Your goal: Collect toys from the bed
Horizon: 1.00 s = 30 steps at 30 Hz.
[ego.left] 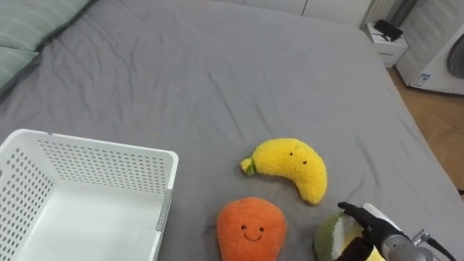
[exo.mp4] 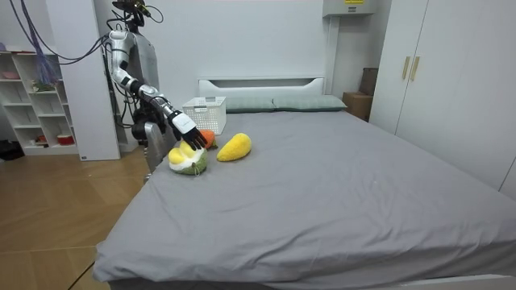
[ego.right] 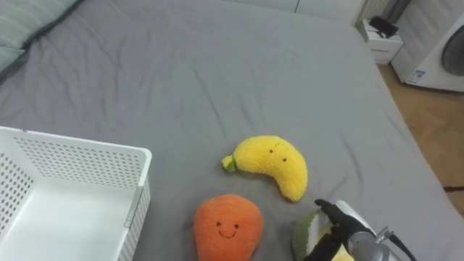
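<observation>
Three plush toys lie on the grey bed [ego.left: 217,65]. A yellow banana [ego.left: 293,165] [exo.mp4: 234,147] lies in the middle, with an orange smiling fruit [ego.left: 250,228] [exo.mp4: 207,137] in front of it. A green and yellow toy [ego.left: 328,235] [exo.mp4: 187,163] sits at the lower right, near the bed's edge. My right hand [ego.left: 373,223] [exo.mp4: 187,129] comes in from the lower right and rests over this green toy, fingers spread and fairly straight. A white perforated basket [ego.left: 94,145] [exo.mp4: 204,105] stands empty on the bed to the left of the toys.
Green pillows [ego.left: 29,29] lie at the far left corner. The bed's right edge drops to a wooden floor [ego.left: 435,123], with a white nightstand [ego.left: 388,43] and a white appliance [ego.left: 442,58] beyond. In the room view I stand at the bedside near the basket.
</observation>
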Motion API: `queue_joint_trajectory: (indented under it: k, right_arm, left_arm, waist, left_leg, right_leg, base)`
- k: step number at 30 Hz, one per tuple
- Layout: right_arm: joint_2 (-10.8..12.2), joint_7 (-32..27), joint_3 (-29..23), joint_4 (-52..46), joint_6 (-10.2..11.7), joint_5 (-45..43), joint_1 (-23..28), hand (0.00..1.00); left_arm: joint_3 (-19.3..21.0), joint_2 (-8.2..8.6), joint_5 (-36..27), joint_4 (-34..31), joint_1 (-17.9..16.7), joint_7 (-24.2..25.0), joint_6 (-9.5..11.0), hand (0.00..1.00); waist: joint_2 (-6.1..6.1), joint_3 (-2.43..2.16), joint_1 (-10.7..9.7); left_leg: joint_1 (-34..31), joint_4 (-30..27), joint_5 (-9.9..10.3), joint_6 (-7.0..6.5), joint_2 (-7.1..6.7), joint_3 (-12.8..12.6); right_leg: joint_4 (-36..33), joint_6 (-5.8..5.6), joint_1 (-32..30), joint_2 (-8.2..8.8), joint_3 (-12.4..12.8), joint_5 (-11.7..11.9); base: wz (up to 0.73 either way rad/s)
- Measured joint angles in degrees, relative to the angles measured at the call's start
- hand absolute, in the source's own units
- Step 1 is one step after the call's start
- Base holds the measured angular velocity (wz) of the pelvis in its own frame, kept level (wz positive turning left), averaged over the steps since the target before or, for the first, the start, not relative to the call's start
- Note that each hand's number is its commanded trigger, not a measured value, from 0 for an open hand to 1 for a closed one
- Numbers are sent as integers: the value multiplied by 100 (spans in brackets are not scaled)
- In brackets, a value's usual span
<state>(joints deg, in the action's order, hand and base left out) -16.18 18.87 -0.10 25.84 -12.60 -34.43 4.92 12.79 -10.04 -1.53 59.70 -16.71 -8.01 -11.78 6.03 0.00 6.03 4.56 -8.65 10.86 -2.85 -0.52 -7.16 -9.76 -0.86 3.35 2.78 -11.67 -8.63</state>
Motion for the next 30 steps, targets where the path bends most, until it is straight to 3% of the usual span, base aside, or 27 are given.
queue_joint_trajectory:
  k: [1,2,3,4,6,7,12,23,30]
  right_arm:
    - [1,-4,0,109,3,-29,-19,0]
    - [2,-15,2,218,4,-38,-42,19]
    - [2,-23,3,258,4,-39,-63,54]
    - [1,-43,4,300,2,-68,-104,64]
    - [1,-66,5,302,0,-115,-92,93]
    - [1,-83,6,301,-1,-167,-85,100]
    - [1,-370,11,301,3,-503,-82,100]
    - [46,-1204,123,498,65,-839,-23,100]
    - [173,-1766,125,536,88,-1106,-23,100]
  left_arm:
    - [12,0,-2,2,45,-2,3,0]
    - [11,1,-2,0,70,-9,16,0]
    - [10,1,-2,-3,82,-14,24,0]
    - [10,5,-2,-8,93,-23,36,0]
    - [10,8,-2,-15,94,-38,35,0]
    - [10,8,1,-17,94,-46,34,0]
    - [10,14,-2,-55,96,-140,28,0]
    - [0,99,-11,-234,50,-337,54,0]
    - [-122,127,-56,-236,76,-434,54,0]
  waist:
    - [-1,4,38]
    - [-3,2,72]
    - [-2,2,83]
    - [-3,2,99]
    - [-5,3,120]
    - [-5,3,138]
    - [-18,0,148]
    - [-185,-3,206]
    - [-184,-8,140]
  left_leg:
    - [2,0,0,0,1,4]
    - [10,4,1,0,0,12]
    - [12,3,1,0,0,15]
    - [7,1,1,0,1,19]
    - [7,2,6,0,0,36]
    - [7,0,7,0,-1,47]
    - [21,-15,5,-1,-15,120]
    - [107,-10,7,-2,-22,146]
    - [32,-66,4,-1,-28,170]
  right_leg:
    - [1,0,33,-1,-3,0]
    - [0,-1,57,0,-12,0]
    - [0,-1,62,1,-16,0]
    - [0,0,61,1,-17,0]
    - [1,0,56,5,-34,0]
    - [3,0,56,8,-48,0]
    - [30,-2,146,14,-106,-1]
    - [16,-5,222,22,-113,-4]
    - [13,-11,171,18,-102,-21]
  base:
    - [0]
    - [3]
    - [0]
    - [0]
    - [4]
    - [4]
    - [7]
    - [0]
    - [1]
